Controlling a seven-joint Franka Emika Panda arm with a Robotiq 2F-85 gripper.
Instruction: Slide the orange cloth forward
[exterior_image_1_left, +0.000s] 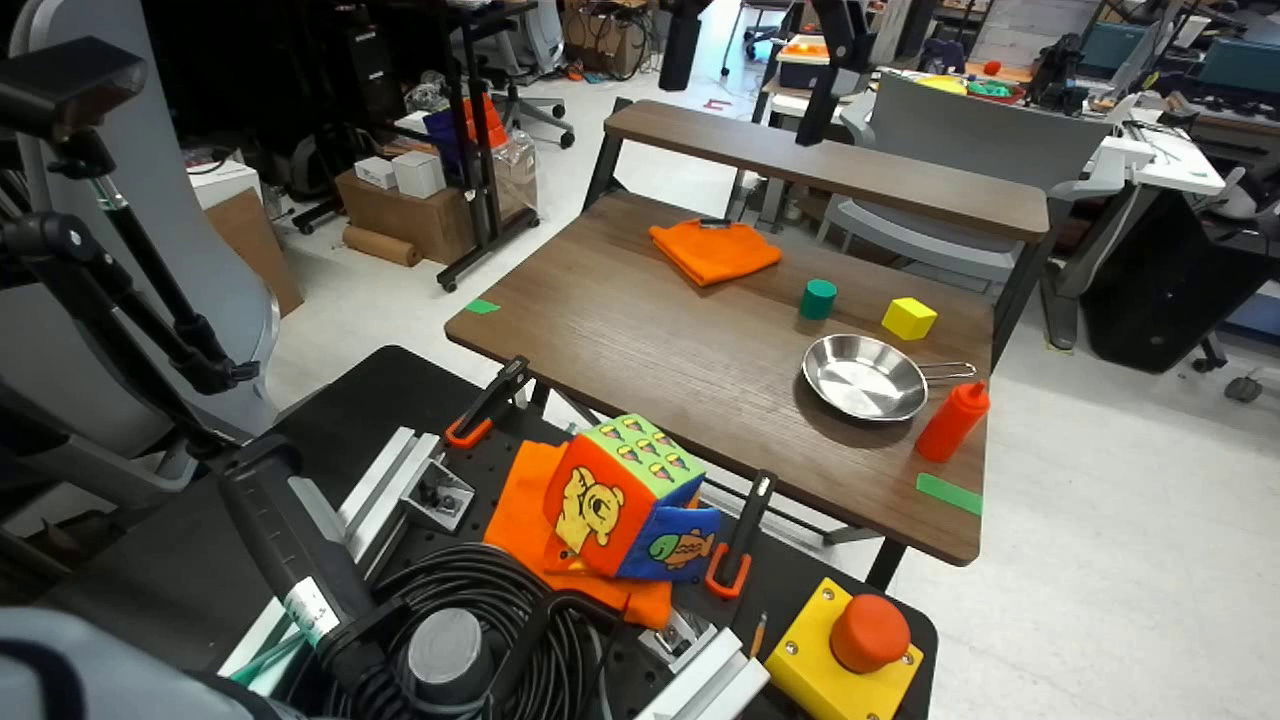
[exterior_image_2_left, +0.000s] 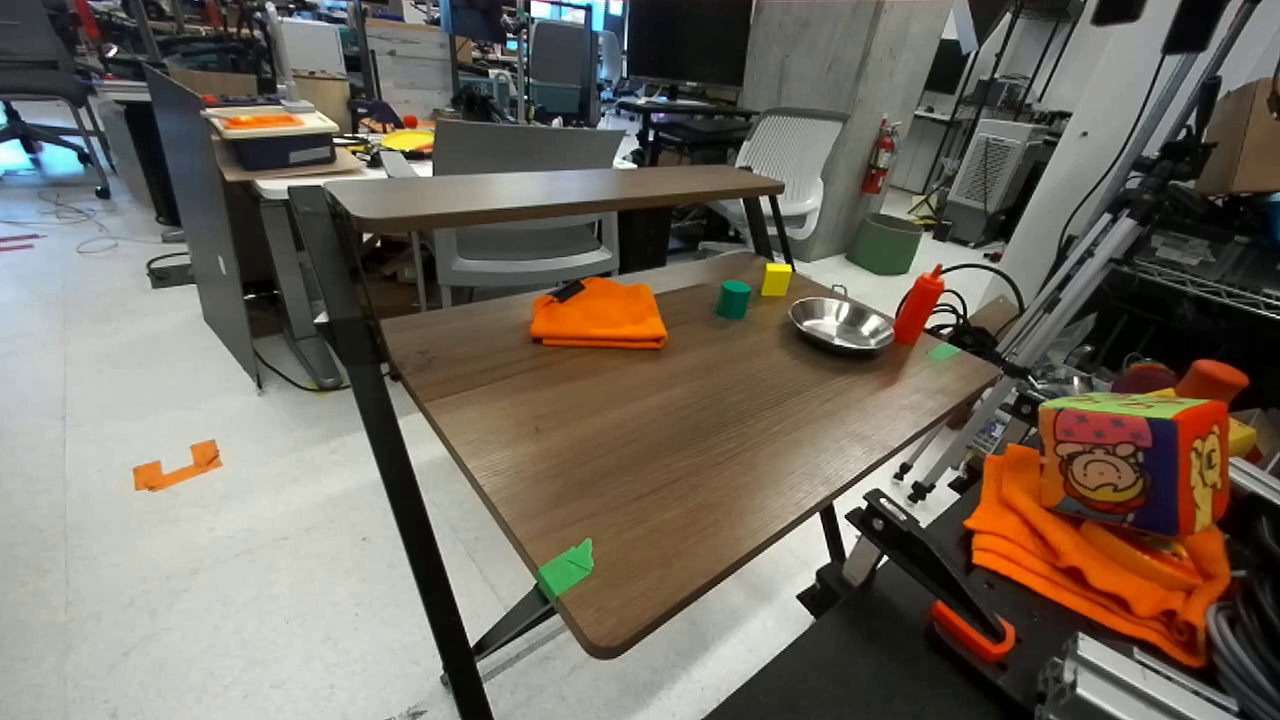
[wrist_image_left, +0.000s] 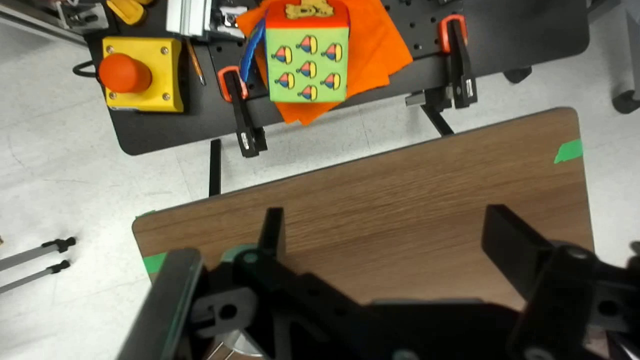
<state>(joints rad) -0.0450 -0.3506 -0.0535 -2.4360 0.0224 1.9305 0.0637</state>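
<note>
The orange cloth (exterior_image_1_left: 712, 255) lies folded and flat on the brown table (exterior_image_1_left: 620, 320), towards the far side below the raised shelf. It also shows in an exterior view (exterior_image_2_left: 600, 318). A small dark item (exterior_image_1_left: 715, 223) lies on its back edge. The cloth does not show in the wrist view. My gripper (exterior_image_1_left: 748, 108) hangs high above the table with its fingers wide apart. In the wrist view my gripper (wrist_image_left: 385, 212) is open, with only bare table seen between the fingertips. It is apart from the cloth.
A raised shelf (exterior_image_1_left: 830, 165) runs along the table's far edge. A green cylinder (exterior_image_1_left: 818, 299), a yellow block (exterior_image_1_left: 909, 318), a metal pan (exterior_image_1_left: 862, 375) and a red bottle (exterior_image_1_left: 952, 422) stand on the table. A soft cube (exterior_image_1_left: 630, 500) sits on another orange cloth (exterior_image_1_left: 515, 510) on the black bench.
</note>
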